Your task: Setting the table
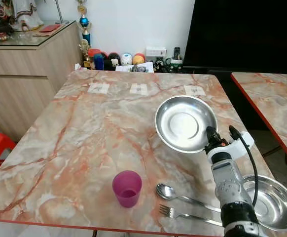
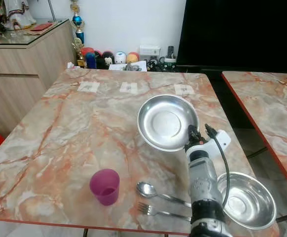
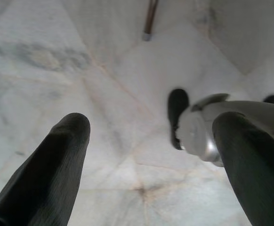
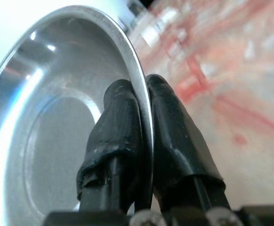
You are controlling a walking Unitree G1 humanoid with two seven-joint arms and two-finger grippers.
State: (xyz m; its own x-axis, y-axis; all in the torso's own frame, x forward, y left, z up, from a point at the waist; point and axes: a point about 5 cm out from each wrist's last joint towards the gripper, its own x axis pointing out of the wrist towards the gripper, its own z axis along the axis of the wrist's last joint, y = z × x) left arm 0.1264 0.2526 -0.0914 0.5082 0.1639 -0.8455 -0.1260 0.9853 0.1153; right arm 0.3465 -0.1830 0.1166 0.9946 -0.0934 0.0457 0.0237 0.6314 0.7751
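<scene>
Gripping a steel bowl [image 1: 185, 122] by its near rim, the right gripper [image 1: 212, 137] holds it tilted above the marble table [image 1: 84, 133], inner face turned toward the camera. In the right wrist view the two black fingers [image 4: 123, 136] are pinched together with the thin rim of the bowl [image 4: 57, 117] clamped between them, one finger inside and one outside. A second steel bowl [image 1: 276, 200] sits flat at the table's near right corner, partly behind the right forearm. A spoon [image 1: 175, 194] and a fork [image 1: 183, 214] lie side by side near the front edge, handles pointing right toward the second bowl, the spoon farther from the edge than the fork. A purple cup [image 1: 127, 187] stands upright just left of the cutlery, apart from it. Three pale labels [image 1: 138, 89] are stuck along the table's far side. Beyond the table, small figurines and trinkets [image 1: 119, 59] line the wall, and a wooden cabinet [image 1: 25, 74] stands to the left. A second marble table [image 1: 276, 98] is at the right. The left gripper [image 3: 151, 155] hangs over a pale tiled floor [image 3: 104, 70], fingers spread wide and holding nothing.
</scene>
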